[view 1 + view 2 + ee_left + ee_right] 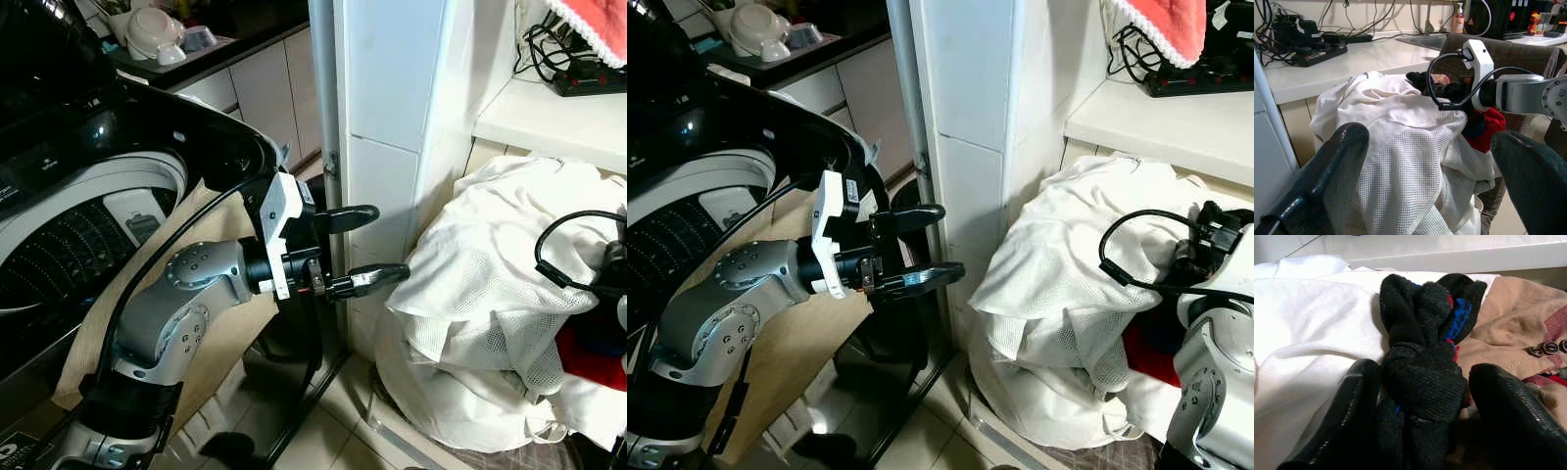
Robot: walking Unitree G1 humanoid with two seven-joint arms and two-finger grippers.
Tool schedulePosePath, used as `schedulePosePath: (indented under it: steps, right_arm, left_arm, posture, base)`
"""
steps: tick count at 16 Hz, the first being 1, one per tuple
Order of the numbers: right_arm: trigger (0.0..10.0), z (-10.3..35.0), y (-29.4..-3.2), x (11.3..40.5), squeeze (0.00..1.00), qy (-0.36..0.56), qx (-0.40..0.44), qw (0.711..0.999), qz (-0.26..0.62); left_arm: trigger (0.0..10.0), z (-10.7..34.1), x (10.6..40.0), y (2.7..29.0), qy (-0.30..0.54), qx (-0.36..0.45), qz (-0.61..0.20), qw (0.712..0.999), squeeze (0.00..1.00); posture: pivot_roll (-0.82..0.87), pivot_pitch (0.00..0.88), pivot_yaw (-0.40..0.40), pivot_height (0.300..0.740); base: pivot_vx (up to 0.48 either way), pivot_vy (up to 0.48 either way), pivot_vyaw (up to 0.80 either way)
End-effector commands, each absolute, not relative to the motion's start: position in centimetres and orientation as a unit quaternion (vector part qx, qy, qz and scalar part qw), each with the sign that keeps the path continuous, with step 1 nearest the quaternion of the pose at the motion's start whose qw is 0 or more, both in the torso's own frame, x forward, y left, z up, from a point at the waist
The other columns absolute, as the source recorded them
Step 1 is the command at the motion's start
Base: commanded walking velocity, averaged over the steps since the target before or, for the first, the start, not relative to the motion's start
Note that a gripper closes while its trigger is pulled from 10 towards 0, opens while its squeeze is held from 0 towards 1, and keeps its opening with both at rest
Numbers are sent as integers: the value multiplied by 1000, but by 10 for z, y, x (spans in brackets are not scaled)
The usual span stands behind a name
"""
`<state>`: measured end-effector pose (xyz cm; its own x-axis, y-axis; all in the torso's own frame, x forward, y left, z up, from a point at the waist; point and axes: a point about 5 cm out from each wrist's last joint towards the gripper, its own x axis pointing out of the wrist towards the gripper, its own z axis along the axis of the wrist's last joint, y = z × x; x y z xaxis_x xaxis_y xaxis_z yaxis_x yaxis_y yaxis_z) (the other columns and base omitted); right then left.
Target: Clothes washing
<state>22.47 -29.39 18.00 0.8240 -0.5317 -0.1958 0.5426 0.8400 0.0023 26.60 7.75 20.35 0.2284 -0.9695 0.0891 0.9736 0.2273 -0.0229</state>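
Laundry pile: white mesh cloth (490, 294) is lying heaped on a brown chair beside the tiled pillar (392, 117), with a red garment (1488, 129) and a tan buttoned garment (1518, 333) showing under it; the clothes are sitting here because they are waiting to go into the washer.
Washer: washing machine (88, 206) is standing at the robot's left with its lid up and drum exposed, so it is ready for loading.
Right pincer: right pincer (1418, 396) is reaching into the top of the pile, its two black fingers (1352, 401) standing apart on either side of a knotted dark sock bundle (1425, 357) with blue and red stripes; it looks to be lining up to close on that bundle, not yet clamping it.
Left pincer: left pincer (358, 250) is hovering between washer and pile, fingers apart and holding nothing, pointing toward the mesh cloth; probably it is waiting clear of the right arm's work.
Desk: white desk (1352, 56) above the pile is carrying a power strip (1317, 51) and cables, none of it part of the job.
Stage: judged early, since the pile is looking full.
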Motion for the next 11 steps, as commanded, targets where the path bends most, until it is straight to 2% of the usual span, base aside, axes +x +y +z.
schedulePosePath:
  steps: [1, 11]
  right_arm:
    - [0, 179, -292, 227, 0, 94, 35, 957, -273]
    - [0, 182, -289, 227, 0, 84, 34, 958, -273]
  left_arm:
    - [10000, 205, 265, 82, -26, -33, -615, 787, 0]
    - [10000, 205, 266, 81, -27, -31, -615, 787, 0]
  posture:
    - [-192, 0, 115, 740]
    - [-201, 0, 118, 740]
  base:
    - [0, 0, 0]
    - [0, 0, 0]
